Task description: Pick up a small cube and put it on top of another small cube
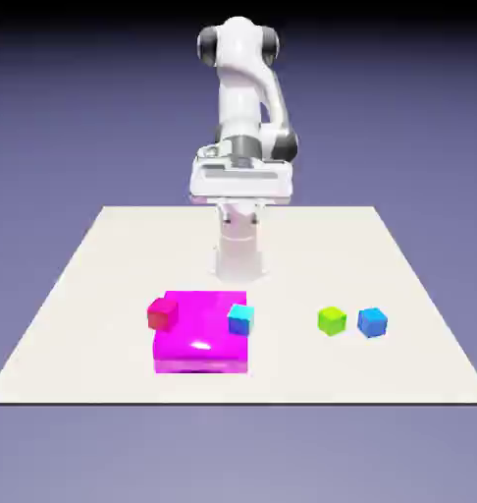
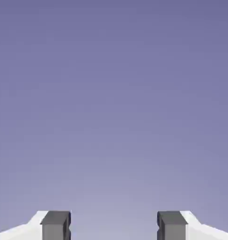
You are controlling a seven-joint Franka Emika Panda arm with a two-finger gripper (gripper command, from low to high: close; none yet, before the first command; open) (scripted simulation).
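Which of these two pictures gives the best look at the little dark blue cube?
The exterior view. There the blue cube sits in plain sight on the table, just right of the green cube, nothing covering it. The hand view shows none of it: only the backdrop and the open claw, empty.
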